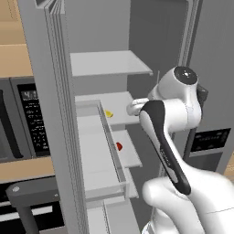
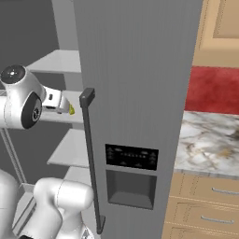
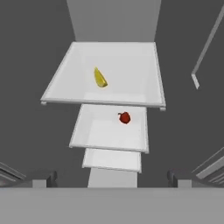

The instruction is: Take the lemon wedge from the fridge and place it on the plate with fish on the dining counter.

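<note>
lemon wedge — on fridge shelf

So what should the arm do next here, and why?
Probably lower the gripper toward the lemon wedge. The fridge is open, the wedge lies free on a shelf with the red item one shelf lower, and the fingers stand apart with nothing between them, short of the wedge.

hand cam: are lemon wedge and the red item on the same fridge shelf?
No. The lemon wedge lies on one shelf; the small red item sits on the next shelf below.
</note>
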